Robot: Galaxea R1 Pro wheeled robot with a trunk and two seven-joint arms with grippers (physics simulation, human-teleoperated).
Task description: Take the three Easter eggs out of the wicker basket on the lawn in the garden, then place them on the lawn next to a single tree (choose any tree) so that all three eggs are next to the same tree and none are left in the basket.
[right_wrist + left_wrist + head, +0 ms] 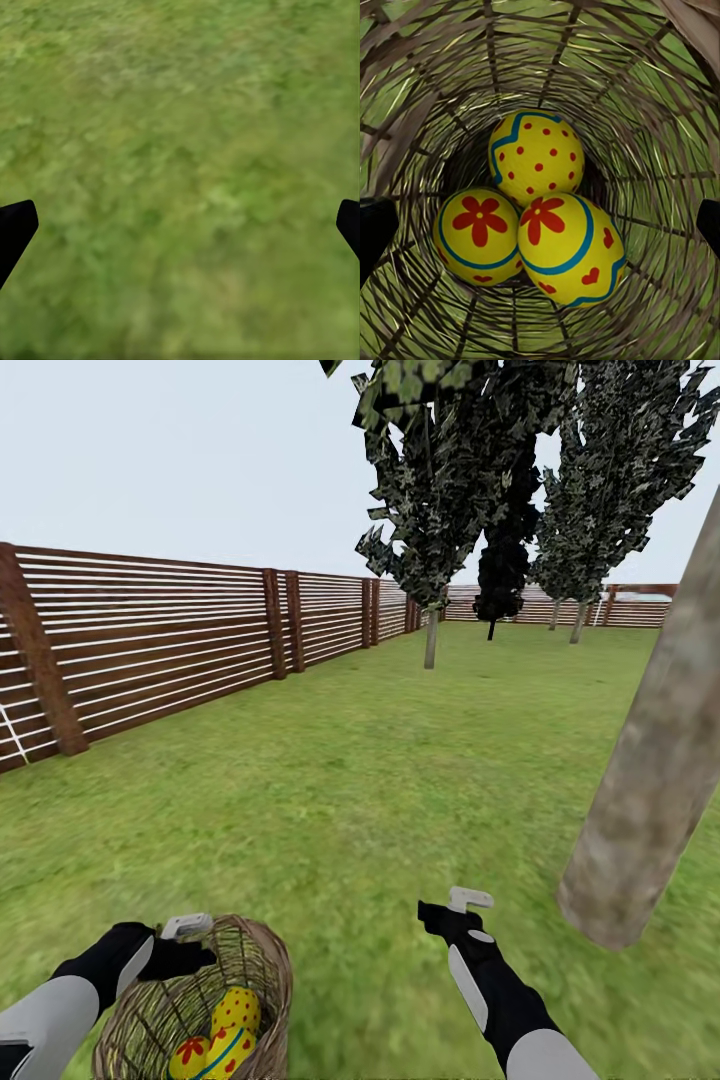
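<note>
First pick pending: all three eggs (532, 202) sit in the basket (262, 960) on the lawn (350, 780), your left gripper (540, 225) over them, fingers apart—lower, clamp one; trunk (650, 780) waits right.

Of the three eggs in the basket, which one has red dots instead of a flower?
The dotted egg, covered in small red dots under a blue zigzag band. The other two eggs each carry a large red flower.

The wicker basket (427, 90) is woven from thin, rough brown sticks. The three Easter eggs (536, 157) look smooth and painted. The lawn (380, 780) is soft, patchy grass. The tree (655, 780) has rough bark. The fence (170, 640) is wooden slats.
</note>
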